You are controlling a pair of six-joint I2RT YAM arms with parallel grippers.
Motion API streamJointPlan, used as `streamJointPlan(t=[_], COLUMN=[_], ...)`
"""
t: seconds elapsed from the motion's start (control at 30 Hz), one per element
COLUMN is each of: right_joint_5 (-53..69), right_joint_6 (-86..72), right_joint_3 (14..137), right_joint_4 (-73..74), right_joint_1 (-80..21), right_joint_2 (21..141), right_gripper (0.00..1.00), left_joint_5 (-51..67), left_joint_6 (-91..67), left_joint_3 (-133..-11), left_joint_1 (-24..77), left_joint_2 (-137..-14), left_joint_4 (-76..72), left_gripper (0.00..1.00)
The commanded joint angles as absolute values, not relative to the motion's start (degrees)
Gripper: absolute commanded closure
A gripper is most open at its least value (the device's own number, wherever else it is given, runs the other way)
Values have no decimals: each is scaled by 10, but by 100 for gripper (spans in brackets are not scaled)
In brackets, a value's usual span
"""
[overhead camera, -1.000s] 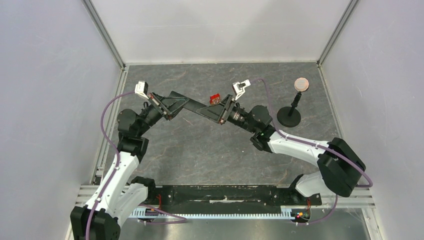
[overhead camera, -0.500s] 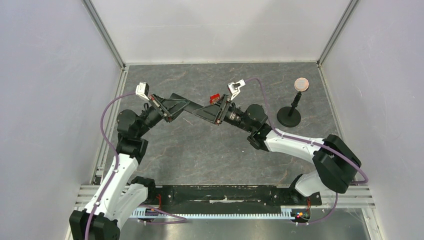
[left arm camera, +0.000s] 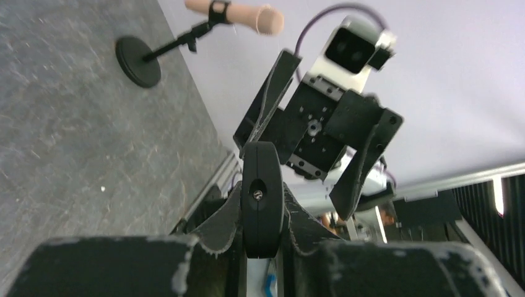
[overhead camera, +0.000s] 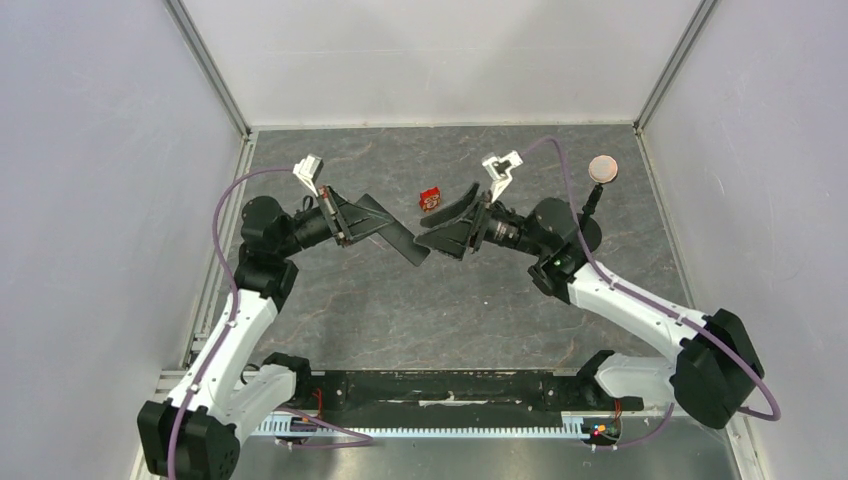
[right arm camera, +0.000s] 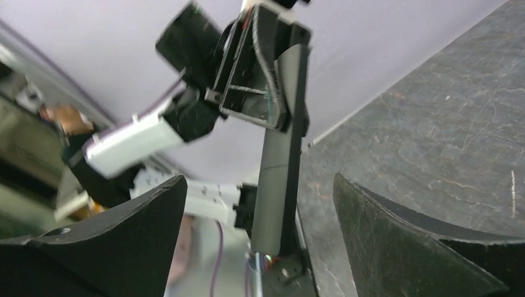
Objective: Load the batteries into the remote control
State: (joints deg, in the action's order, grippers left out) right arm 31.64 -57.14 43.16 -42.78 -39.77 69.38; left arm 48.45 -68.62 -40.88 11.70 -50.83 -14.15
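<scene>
The remote control (overhead camera: 405, 243) is a slim black bar held above the table floor by my left gripper (overhead camera: 362, 218), which is shut on one end of it. In the left wrist view the remote (left arm camera: 262, 185) is seen end-on, clamped in the left gripper (left arm camera: 262, 230). My right gripper (overhead camera: 448, 225) is open, its jaws spread on either side of the remote's free end without touching it. In the right wrist view the remote (right arm camera: 280, 154) stands between the wide-open fingers (right arm camera: 130, 235). No battery is in view.
A small red-and-white box (overhead camera: 431, 199) lies on the grey floor just behind the grippers. A black round-based stand (overhead camera: 578, 233) with a tan disc (overhead camera: 602, 167) stands at the back right, close to the right arm's elbow. White walls enclose three sides.
The right gripper, which was on the remote together with the left, has let go, opened and drawn back to the right. The left gripper has swung the remote towards the centre.
</scene>
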Motion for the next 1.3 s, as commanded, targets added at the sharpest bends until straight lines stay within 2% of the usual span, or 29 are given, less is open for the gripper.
streamJointPlan(t=[0.0,0.1,0.17,0.5,0.63,0.83,0.93,1.03,1.07,1.13,1.2,1.27], right_joint_5=[469,495,518,570,567,565,564,557,554,538,515,481], right_joint_6=[-333,-244,-246,-286,-343,-478,-495,-500,-498,-490,-464,-423], right_joint_3=[533,584,601,603,592,547,546,547,549,550,555,562], right_joint_4=[-227,-121,-106,-132,-204,-364,-377,-373,-367,-353,-312,-246], right_joint_1=[-399,-399,-400,-414,-426,-428,-428,-428,-428,-428,-428,-428], right_joint_2=[720,747,766,804,819,834,842,843,842,837,829,818], right_gripper=[10,11,13,32,39,59,72,83,86,90,94,96], left_joint_5=[626,668,684,695,696,692,687,681,677,667,653,627], left_joint_6=[-615,-575,-556,-504,-500,-493,-490,-491,-489,-488,-482,-454], left_joint_3=[-458,-471,-475,-482,-477,-470,-466,-461,-460,-460,-463,-474], left_joint_1=[120,120,120,120,120,120,121,121,121,120,120,120], left_joint_2=[-527,-525,-526,-534,-537,-531,-532,-531,-530,-526,-520,-513], left_joint_4=[-152,-151,-148,-114,-114,-113,-109,-107,-105,-98,-89,-46], left_gripper=[98,98,98,98,98,94,89,89,86,70,46,28])
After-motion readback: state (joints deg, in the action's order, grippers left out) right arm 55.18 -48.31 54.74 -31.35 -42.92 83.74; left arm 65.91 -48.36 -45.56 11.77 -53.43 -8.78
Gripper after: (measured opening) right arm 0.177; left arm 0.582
